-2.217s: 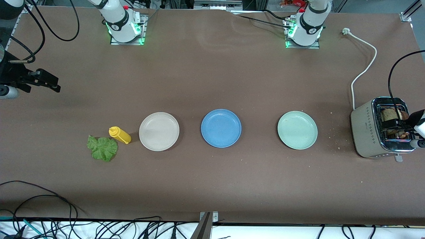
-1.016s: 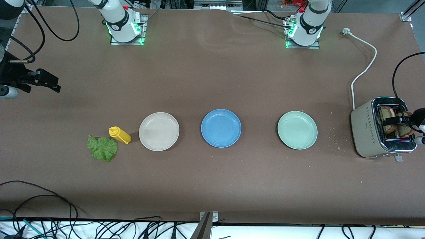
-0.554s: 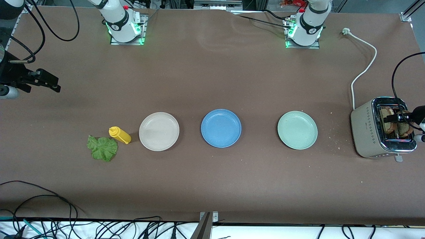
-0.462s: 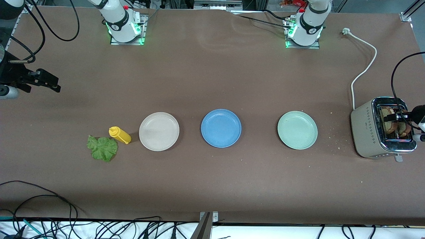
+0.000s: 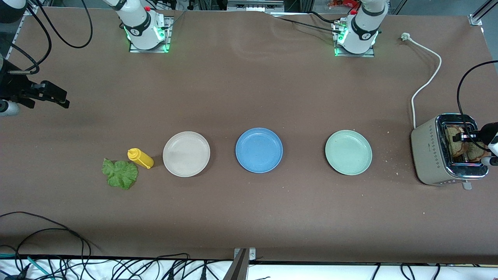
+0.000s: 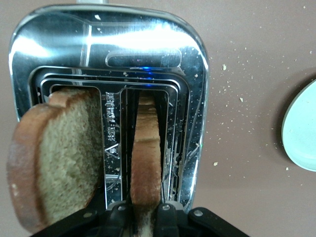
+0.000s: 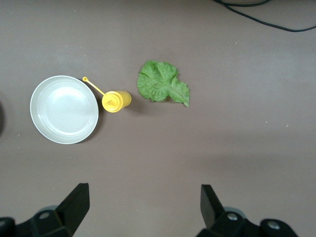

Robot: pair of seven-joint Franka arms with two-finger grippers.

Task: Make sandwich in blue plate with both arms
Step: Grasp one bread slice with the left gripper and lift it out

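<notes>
Toast (image 5: 455,136) sits in the toaster (image 5: 432,155) at the left arm's end; since a second ago the left gripper (image 5: 465,137) has dropped onto it. The blue plate (image 5: 259,150) lies bare mid-table.

Left wrist: jaws now pinch the inner slice (image 6: 146,158), ready to lift.

Right wrist: right gripper (image 7: 143,205) waits wide open, empty, over the table near the lettuce (image 7: 162,83).

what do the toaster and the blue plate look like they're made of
Toaster: probably metal, with a mirror-bright chrome top that reflects light in the left wrist view and matte beige sides.
Blue plate: likely matte plastic or a similar composite; flat even colour, no glare. Ceramic can't be ruled out.
</notes>
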